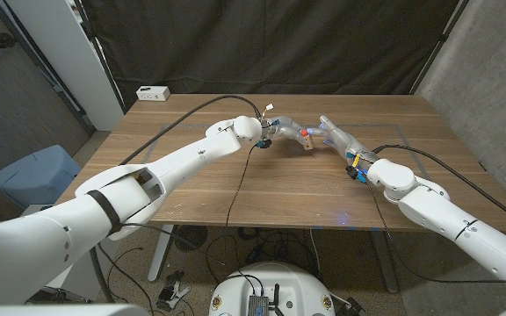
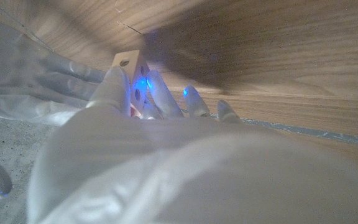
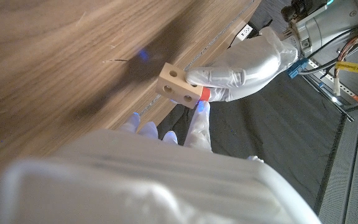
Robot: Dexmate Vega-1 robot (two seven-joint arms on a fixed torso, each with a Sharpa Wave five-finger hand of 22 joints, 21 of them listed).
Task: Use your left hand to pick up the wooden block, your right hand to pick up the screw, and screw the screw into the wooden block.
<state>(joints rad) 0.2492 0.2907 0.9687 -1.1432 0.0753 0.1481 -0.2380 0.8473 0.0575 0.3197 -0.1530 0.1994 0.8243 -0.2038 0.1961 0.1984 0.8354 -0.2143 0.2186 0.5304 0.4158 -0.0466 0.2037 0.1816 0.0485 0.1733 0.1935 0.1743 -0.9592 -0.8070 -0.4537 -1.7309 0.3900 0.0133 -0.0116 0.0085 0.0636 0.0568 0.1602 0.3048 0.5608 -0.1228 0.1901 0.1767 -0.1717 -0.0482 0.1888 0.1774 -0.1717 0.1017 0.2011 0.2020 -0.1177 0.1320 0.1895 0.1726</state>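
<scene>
- Done: left hand (image 3: 241,71) grips the wooden block (image 3: 179,87), lifted above the table (image 1: 235,193).
- Remaining: right hand (image 1: 336,136) fingers (image 3: 199,121) pinch the red-headed screw (image 3: 204,94) against the block; depth cannot be told.

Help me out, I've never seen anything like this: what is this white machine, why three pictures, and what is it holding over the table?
It is a two-armed robot at a wooden table. One picture looks down from its head; the others come from cameras on each wrist, turned oddly. Its left hand holds a small wooden block with holes above the table. Its right hand reaches to the block, fingertips at a red piece on its end, perhaps the screw's head. A white power strip lies at the table's far corner.
</scene>
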